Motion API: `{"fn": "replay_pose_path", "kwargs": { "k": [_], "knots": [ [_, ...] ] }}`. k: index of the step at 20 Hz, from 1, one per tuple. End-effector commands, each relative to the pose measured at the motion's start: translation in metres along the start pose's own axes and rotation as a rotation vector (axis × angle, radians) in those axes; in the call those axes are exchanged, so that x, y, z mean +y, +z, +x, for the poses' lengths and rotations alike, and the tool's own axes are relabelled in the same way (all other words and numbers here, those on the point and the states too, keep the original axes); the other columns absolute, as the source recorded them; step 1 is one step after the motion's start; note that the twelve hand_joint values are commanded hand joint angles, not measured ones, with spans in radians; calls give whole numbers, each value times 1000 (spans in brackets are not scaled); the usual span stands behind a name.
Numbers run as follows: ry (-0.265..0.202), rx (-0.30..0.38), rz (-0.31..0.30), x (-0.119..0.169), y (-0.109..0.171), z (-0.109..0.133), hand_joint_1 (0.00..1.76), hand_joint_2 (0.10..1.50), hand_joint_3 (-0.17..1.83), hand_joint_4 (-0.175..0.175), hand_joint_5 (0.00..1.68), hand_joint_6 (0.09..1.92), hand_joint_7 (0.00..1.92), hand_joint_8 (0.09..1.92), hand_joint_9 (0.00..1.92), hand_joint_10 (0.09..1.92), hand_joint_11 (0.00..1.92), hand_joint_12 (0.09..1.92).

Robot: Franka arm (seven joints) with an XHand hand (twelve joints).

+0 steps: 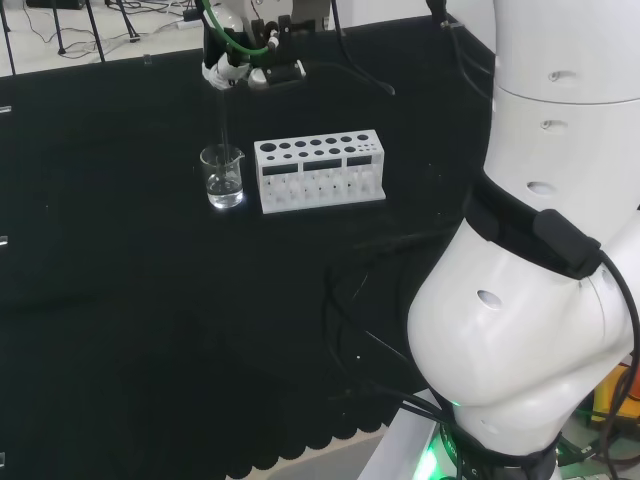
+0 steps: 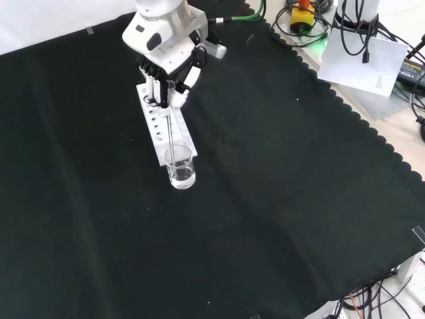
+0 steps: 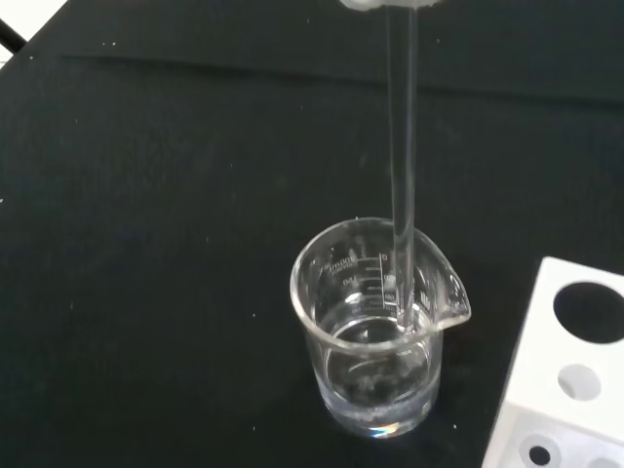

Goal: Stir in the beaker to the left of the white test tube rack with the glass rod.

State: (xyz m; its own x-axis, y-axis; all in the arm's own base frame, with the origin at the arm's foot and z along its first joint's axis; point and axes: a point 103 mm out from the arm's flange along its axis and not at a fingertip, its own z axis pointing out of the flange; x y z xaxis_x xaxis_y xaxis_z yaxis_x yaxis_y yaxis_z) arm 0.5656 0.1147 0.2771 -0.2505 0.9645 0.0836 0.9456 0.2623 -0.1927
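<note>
A small clear glass beaker (image 1: 222,177) (image 2: 181,167) (image 3: 377,329) with some clear liquid stands on the black cloth just left of the white test tube rack (image 1: 319,170) (image 2: 162,126) (image 3: 565,385) in the head view. The hand (image 1: 246,62) (image 2: 170,70) hangs above the beaker, its fingers curled on the top of a thin glass rod (image 1: 223,122) (image 2: 171,133) (image 3: 403,166). The rod runs straight down and its lower end is inside the beaker, in the liquid near the spout side.
The arm's big white links (image 1: 545,250) stand at the right of the head view. Black cables (image 1: 370,330) lie on the cloth near the arm's base. The cloth's scalloped edge (image 2: 358,119), papers and cables lie at the front view's right.
</note>
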Motion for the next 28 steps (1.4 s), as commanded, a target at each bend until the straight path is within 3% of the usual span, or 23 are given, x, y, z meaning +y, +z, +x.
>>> {"fn": "replay_pose_path", "kwargs": {
  "k": [1, 9, 12, 21, 28],
  "knots": [
    [-58, 36, -5, -18, 2, 10, 1312, 1104, -175, -175, 1368, 87, 1166, 1041, 1552, 916, 1651, 540],
    [-53, 35, 4, -28, 2, 15, 1312, 1104, -175, -175, 1370, 87, 1167, 1039, 1553, 916, 1651, 538],
    [-89, 70, -42, -43, -10, 14, 1312, 1104, -175, -175, 1370, 87, 1167, 1038, 1553, 916, 1651, 538],
    [-68, 25, -11, 0, 11, 14, 1312, 1103, -175, -175, 1373, 87, 1168, 1036, 1553, 916, 1650, 536],
    [-48, 33, -21, 4, 9, -2, 1312, 1103, -175, -175, 1374, 87, 1169, 1035, 1553, 916, 1649, 535]
  ]
}}
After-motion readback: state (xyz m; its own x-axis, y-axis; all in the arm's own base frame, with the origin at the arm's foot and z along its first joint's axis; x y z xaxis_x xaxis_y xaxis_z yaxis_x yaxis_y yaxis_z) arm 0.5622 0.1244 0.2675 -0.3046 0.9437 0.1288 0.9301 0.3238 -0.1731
